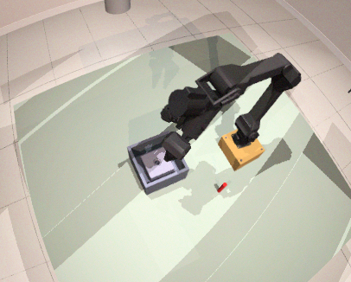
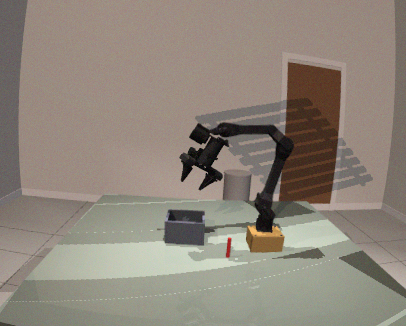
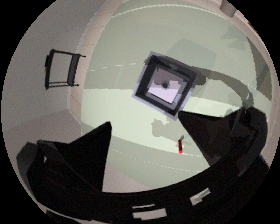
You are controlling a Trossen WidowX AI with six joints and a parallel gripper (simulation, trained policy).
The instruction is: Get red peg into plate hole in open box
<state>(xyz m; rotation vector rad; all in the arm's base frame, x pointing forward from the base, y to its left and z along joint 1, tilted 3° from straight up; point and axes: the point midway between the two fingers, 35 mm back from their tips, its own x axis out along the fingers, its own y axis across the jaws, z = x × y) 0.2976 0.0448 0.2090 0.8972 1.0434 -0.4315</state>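
Observation:
The red peg [image 1: 221, 188] [image 2: 228, 247] [image 3: 180, 146] stands upright on the table, between the box and the arm's orange base. The open grey box [image 1: 166, 186] [image 2: 185, 233] [image 3: 155, 107] stands to the left of the peg in the top and exterior views. The pale plate [image 1: 161, 171] [image 3: 161, 93] lies at its bottom, and its dark hole [image 1: 156, 162] [image 3: 165, 85] shows no peg in it. My gripper [image 2: 192, 184] [image 3: 145, 119] is open and empty, high above the table and roughly over the box, fingers pointing down at a slant. In the top view it hides part of the box's rim.
The orange base block [image 1: 242, 157] [image 2: 265, 241] carries the arm and stands near the peg. A grey cylinder [image 1: 118, 5] [image 2: 237, 186] stands behind the table. Shadows of the arm fall on the table [image 1: 95, 130] around the box and the peg.

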